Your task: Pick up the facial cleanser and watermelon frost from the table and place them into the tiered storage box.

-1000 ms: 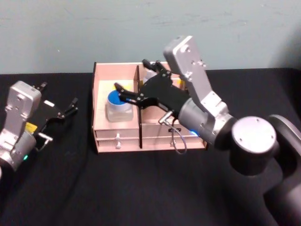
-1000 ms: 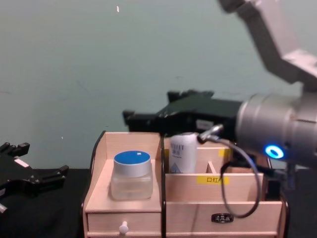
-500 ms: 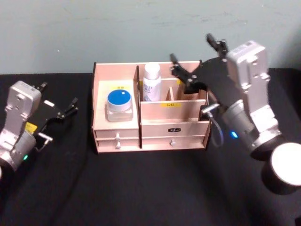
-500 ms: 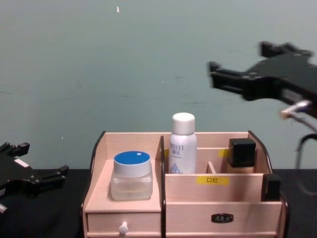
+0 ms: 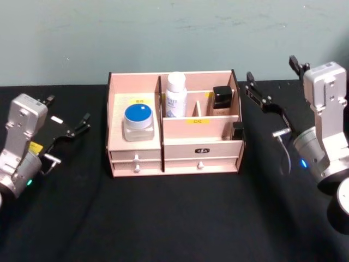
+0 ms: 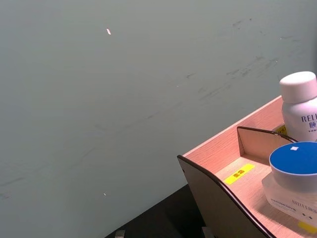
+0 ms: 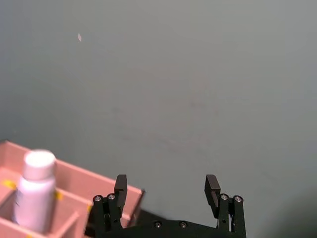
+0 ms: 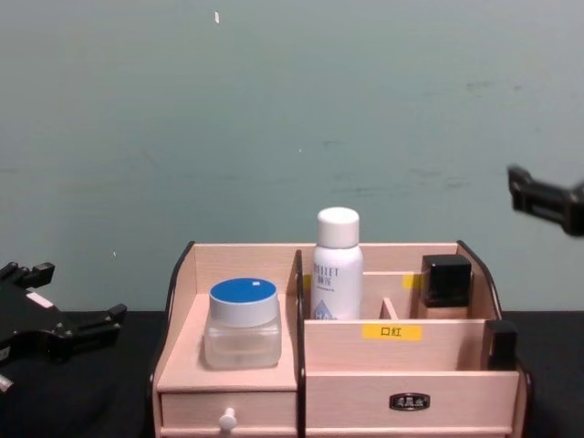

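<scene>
**Pale-wood organiser looks stocked, both arms drawn aside**

Pale wood catches the eye first: the tiered storage box sits mid-counter on black cloth, and it already holds what seem to be the task's two items. A clear jar with a blue lid stands on the left shelf, and a white bottle with a white cap stands upright in the compartment just right of the divider. Which one is the facial cleanser and which the watermelon frost I cannot read from the labels. A small black-capped bottle occupies the far-right rear compartment.

Nothing loose lies on the cloth around the box, so the placing looks finished to me.

Off to the right of the box, the right gripper hangs raised, its jaws spread wide with nothing between them. Left of the box, well apart from it, the left gripper rests low, its jaws likewise apart and empty.
</scene>
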Motion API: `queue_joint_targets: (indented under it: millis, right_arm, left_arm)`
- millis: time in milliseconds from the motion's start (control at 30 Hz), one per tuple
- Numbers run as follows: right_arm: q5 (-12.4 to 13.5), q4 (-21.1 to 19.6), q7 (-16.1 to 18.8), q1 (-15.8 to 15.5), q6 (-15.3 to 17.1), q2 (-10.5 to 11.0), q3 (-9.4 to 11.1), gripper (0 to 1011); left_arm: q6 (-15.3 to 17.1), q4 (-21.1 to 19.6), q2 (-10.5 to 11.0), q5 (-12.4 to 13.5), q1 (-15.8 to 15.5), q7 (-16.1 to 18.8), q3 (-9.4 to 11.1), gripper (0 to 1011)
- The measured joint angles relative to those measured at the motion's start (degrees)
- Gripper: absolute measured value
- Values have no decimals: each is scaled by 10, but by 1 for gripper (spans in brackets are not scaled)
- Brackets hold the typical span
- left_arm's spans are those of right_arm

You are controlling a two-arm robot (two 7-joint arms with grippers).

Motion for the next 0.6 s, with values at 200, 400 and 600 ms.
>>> queue_joint_targets:
  millis: [200,400,600]
  right_arm:
    - [-4,39,-2,-3,-2,-11,14,1000]
    - [-6,74,4,-1,1,-23,21,1000]
    - [-3,94,23,4,24,-31,26,1000]
  left_arm:
    - [0,0,0,0,0,0,0,1001]
    - [0,0,0,0,0,0,0,1001]
    - [0,0,0,0,0,0,0,1001]
